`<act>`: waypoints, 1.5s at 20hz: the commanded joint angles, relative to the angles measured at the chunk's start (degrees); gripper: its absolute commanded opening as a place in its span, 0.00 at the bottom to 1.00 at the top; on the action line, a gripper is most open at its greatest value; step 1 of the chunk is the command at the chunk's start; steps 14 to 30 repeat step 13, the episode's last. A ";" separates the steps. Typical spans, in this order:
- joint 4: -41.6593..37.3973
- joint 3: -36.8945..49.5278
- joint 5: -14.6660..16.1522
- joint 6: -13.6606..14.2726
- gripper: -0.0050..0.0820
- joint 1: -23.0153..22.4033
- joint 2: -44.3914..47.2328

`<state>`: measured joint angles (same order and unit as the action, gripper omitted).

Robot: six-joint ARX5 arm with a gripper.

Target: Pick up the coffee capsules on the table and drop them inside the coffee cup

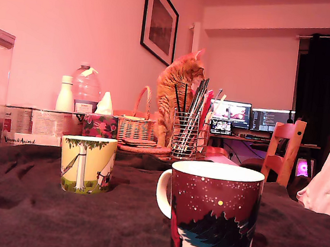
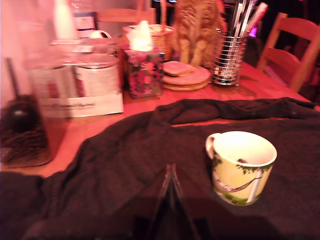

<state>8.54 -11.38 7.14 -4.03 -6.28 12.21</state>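
Dark brown cloth (image 1: 36, 210) covers the table, and on it stand two mugs: a yellow-green mug (image 1: 87, 164) with a tree picture, towards the exterior view's left, and a maroon mug (image 1: 210, 219) with a starry night scene, nearer the camera. In the wrist view the gripper (image 2: 171, 172) hangs over the bare cloth with its fingertips pressed together, holding nothing, near the yellow-green mug. A small dark shape (image 2: 241, 160) lies inside that mug; it may be a coffee capsule, but blur hides which. An orange cat (image 1: 176, 92) stands behind a wire pen holder (image 1: 186, 135) and a wicker basket (image 1: 136, 126).
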 commanded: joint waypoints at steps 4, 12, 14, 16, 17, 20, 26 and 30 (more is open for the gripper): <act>4.09 1.77 -1.07 -1.01 0.03 -0.04 -6.19; 5.46 1.84 -1.49 -2.47 0.03 -0.04 -11.91; 5.42 1.84 -1.49 -2.47 0.03 -0.04 -11.96; 5.42 1.84 -1.49 -2.47 0.03 -0.04 -11.96; 5.42 1.84 -1.49 -2.47 0.03 -0.04 -11.96; 5.42 1.84 -1.49 -2.47 0.03 -0.04 -11.96; 5.42 1.84 -1.49 -2.47 0.03 -0.04 -11.96; 5.42 1.84 -1.49 -2.47 0.03 -0.04 -11.96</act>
